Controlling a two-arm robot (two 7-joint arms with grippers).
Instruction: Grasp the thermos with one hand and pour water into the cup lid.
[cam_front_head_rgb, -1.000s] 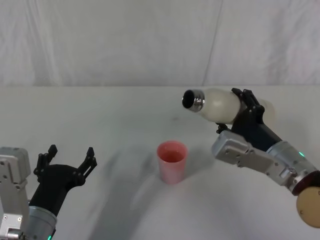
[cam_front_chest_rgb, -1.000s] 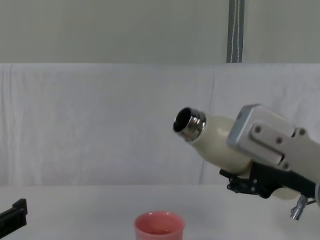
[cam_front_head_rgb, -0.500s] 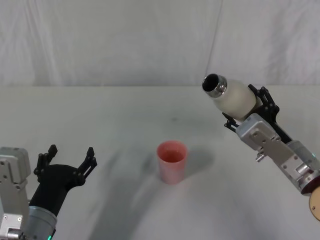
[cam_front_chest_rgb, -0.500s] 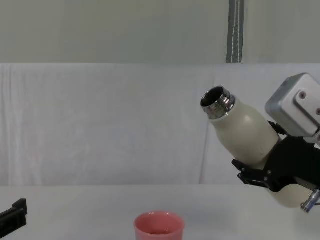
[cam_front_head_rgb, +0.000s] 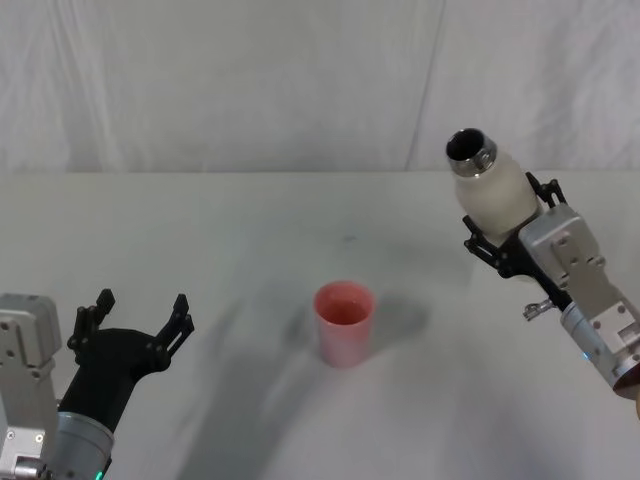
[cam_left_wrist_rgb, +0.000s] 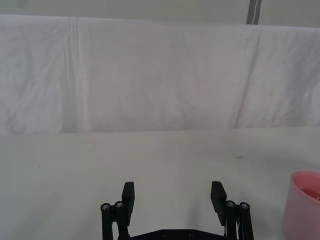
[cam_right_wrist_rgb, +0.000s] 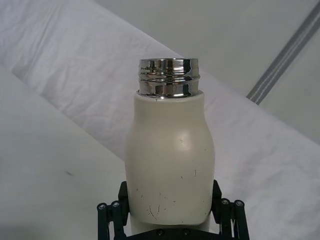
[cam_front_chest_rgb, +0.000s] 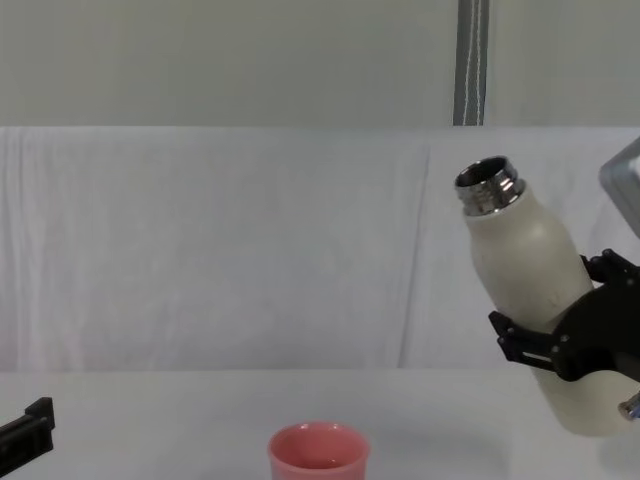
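The right gripper (cam_front_head_rgb: 508, 235) holds the tall cream-white thermos (cam_front_head_rgb: 493, 196) with its shiny threaded steel neck in the air above the right side of the white cloth-covered bench (cam_front_head_rgb: 250, 240), its black fingers (cam_front_chest_rgb: 520, 340) clamped around the lower body of the bottle. The thermos leans a little, its open mouth up and tipped slightly toward the bench's middle; in the chest view its base hangs clear of the bench top. From the right wrist view the bottle (cam_right_wrist_rgb: 169, 160) stands between the two fingers, faint dark specks on its cream wall.

The small round pink cup lid (cam_front_head_rgb: 344, 322) stands upright near the middle of the bench, well apart from the thermos and lower than it. Its rim is smooth and its mouth open.

The left gripper (cam_front_head_rgb: 132, 325) rests low at the near left corner of the bench, fingers spread apart and holding nothing, with the pink cup off to its right.
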